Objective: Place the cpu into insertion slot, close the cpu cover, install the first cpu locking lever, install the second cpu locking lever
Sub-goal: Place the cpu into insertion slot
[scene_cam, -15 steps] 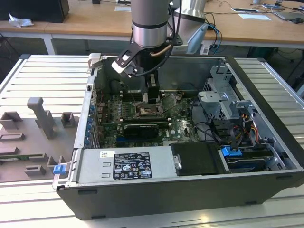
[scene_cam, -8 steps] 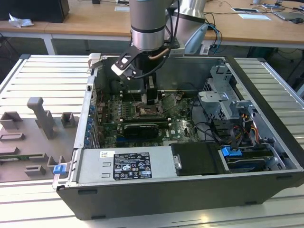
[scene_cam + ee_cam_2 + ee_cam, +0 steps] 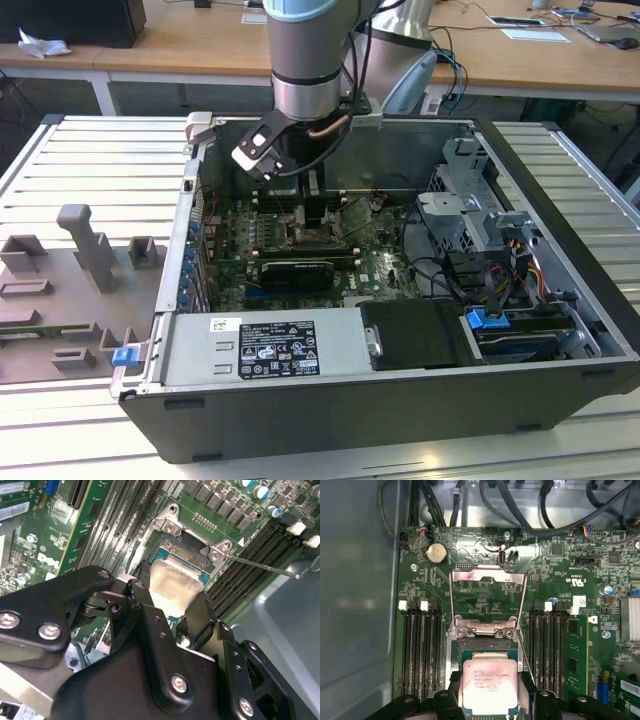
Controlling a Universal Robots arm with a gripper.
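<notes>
The tool (image 3: 491, 690) pinched the cpu (image 3: 489, 682), a square chip with pale silver top, at the insertion slot (image 3: 485, 645).

The arm (image 3: 308, 60) is a thick silver-grey cylinder with a pale blue band (image 3: 300, 8) up top and a copper-coloured cable (image 3: 326, 127) curling at its wrist. The gripper (image 3: 172, 592) is matte black, all blocky linkage plates (image 3: 150, 645) pinned with silver screws (image 3: 179, 682).
</notes>
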